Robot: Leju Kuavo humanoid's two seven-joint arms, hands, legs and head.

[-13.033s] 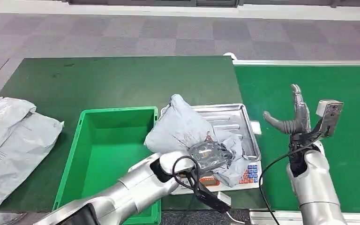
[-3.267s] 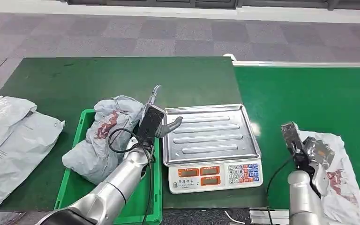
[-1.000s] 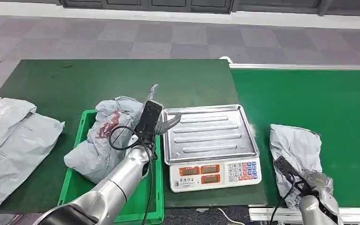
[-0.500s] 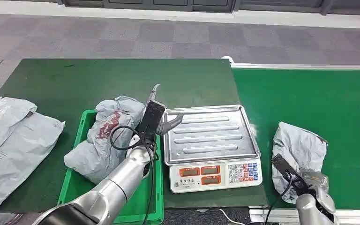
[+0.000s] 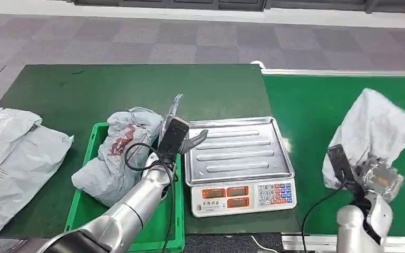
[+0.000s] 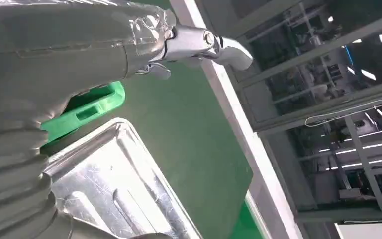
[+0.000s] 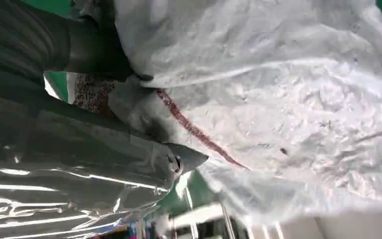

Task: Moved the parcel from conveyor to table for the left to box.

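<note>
The right hand gripped a crumpled grey plastic mailer parcel at its lower end and held it up above the bright green conveyor belt, the bag rising clear of the belt surface and tilting toward the far right. In the right wrist view the wrinkled grey film of that parcel lay pressed against the hand, with a thin red streak running across it.

The left hand hovered over the boundary between the green plastic crate and the steel-trayed electronic weighing scale, its fingers spread and holding nothing; the left wrist view showed the fingers extended over the metal tray.

A second grey bagged parcel with reddish marks sat in the crate, bulging above its rim. The crate and scale stood side by side on the dark green table. At the table's left edge lay flat grey mailer bags
</note>
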